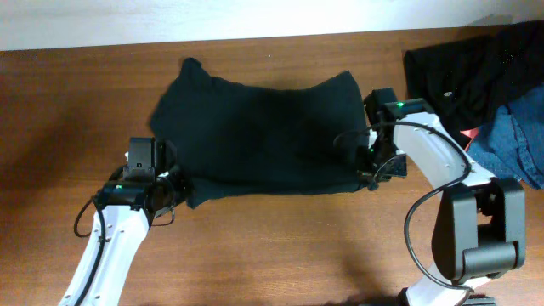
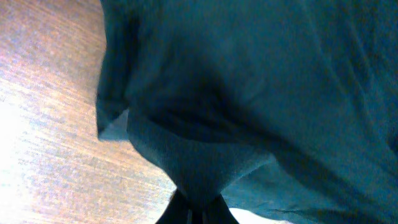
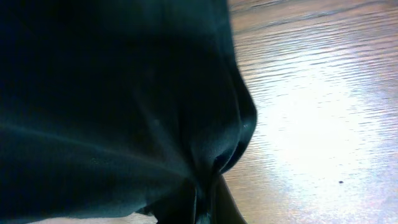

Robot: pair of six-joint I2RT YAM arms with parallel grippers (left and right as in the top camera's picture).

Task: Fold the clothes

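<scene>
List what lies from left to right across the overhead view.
left gripper, pinching the shirt's near left corner → black T-shirt, spread on the table → right gripper, pinching the shirt's near right corner → pile of other clothes at the right edge

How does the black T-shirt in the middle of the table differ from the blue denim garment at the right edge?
The black short-sleeved T-shirt is spread out mid-table; the blue denim garment lies bunched in a heap at the right edge. The T-shirt is pinched at its near corners by the left gripper and the right gripper; no gripper touches the denim. Both are soft cloth on the brown wooden table.
</scene>
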